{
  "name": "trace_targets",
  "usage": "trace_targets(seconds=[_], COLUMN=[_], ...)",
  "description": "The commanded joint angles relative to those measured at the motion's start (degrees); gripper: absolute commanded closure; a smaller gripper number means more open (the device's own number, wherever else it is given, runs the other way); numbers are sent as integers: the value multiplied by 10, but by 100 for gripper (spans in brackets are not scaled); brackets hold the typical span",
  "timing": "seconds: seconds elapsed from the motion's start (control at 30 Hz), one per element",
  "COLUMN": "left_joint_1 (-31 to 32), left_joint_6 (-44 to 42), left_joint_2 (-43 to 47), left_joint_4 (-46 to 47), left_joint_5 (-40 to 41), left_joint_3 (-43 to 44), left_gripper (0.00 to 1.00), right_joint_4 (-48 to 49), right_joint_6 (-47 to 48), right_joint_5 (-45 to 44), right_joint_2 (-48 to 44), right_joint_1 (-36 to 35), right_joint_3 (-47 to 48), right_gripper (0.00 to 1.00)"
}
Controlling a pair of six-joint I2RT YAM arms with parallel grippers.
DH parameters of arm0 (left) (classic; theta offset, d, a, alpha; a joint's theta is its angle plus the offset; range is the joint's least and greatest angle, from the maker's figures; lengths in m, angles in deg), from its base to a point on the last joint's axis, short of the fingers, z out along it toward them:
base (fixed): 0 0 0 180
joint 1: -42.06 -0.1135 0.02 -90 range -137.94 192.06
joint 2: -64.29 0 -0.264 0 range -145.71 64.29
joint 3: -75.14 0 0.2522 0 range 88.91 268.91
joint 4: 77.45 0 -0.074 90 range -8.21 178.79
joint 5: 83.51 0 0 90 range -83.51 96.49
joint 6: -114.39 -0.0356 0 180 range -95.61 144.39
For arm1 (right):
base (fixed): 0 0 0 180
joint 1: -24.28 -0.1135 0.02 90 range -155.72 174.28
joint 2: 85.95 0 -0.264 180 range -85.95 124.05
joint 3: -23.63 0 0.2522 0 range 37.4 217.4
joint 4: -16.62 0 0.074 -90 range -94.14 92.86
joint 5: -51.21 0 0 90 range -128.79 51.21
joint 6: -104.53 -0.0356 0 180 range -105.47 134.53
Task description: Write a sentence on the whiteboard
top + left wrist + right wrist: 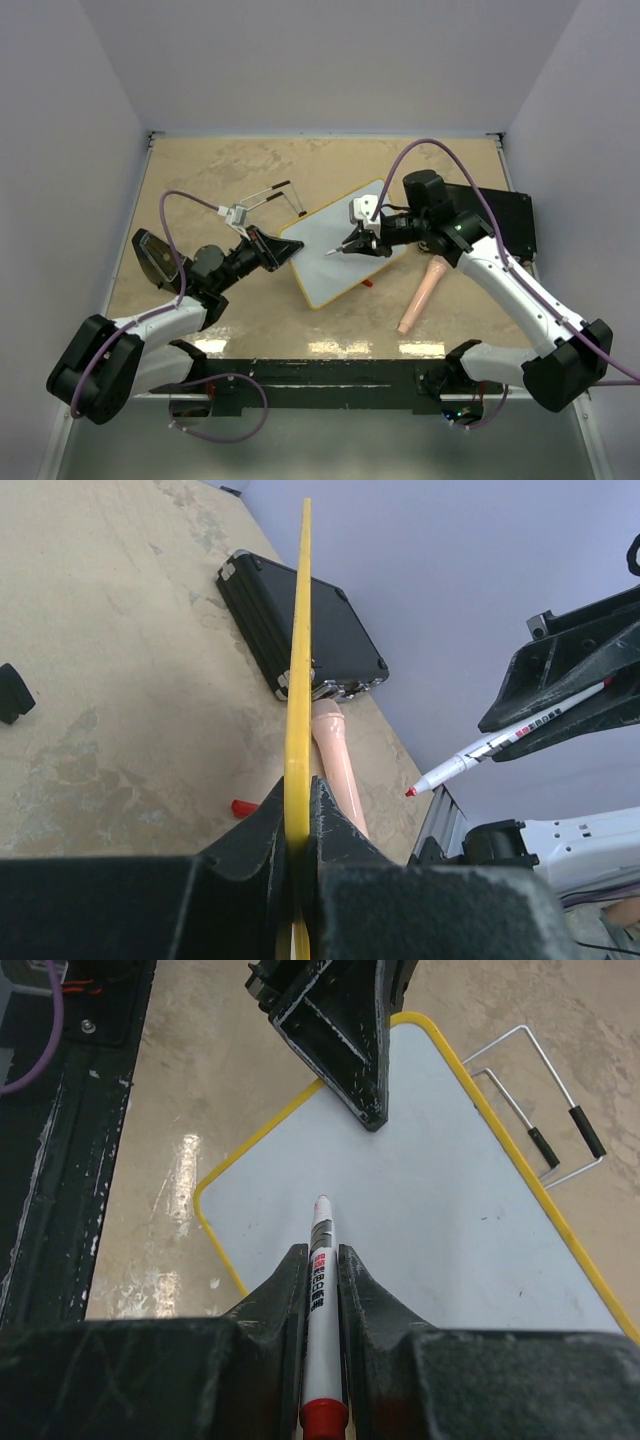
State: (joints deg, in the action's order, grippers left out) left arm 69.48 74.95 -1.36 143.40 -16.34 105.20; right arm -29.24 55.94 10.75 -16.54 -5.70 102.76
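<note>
From my station I see the whiteboard point(335, 268) in the middle of the worktop point(200, 170), between the 2 arms. The left end effector point(283, 250) is clamped tight on its near-left yellow rim; in the left wrist view both fingers point(262, 832) press that rim edge-on. There the board stands at an angle to the worktop rather than flat on it. How its far edge sits, I cannot tell.

The right end effector point(322, 1260) is closed around a marker point(320, 1228) with a red end. It hangs over the board, the uncapped tip aimed at the face. In the left wrist view the red tip sits just beside the board, with a gap between them. The face in the right wrist view is plain pale white.

A black case point(510, 220) lies at the right edge of the worktop, behind the right arm. A peach-coloured tube point(420, 293) lies near the board's right corner, and a small red cap point(367, 283) lies just beside the board's near edge. A wire stand point(272, 195) sits behind the left end effector.
</note>
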Motion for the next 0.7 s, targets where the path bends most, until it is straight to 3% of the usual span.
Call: trace_targets(seconds=[0.0, 0.2, 0.67], left_joint_1=[3, 3, 3], left_joint_6=[2, -10, 9], left_joint_2=[31, 51, 53], left_joint_4=[64, 19, 32], left_joint_5=[24, 24, 19], left_joint_3=[13, 17, 1], left_gripper=[100, 100, 100], right_joint_4=[9, 6, 92], right_joint_6=[9, -1, -49], right_joint_5=[-23, -6, 26], right_joint_2=[13, 25, -21], right_joint_1=[-15, -16, -3], right_joint_3=[49, 68, -23], right_gripper=[100, 100, 100])
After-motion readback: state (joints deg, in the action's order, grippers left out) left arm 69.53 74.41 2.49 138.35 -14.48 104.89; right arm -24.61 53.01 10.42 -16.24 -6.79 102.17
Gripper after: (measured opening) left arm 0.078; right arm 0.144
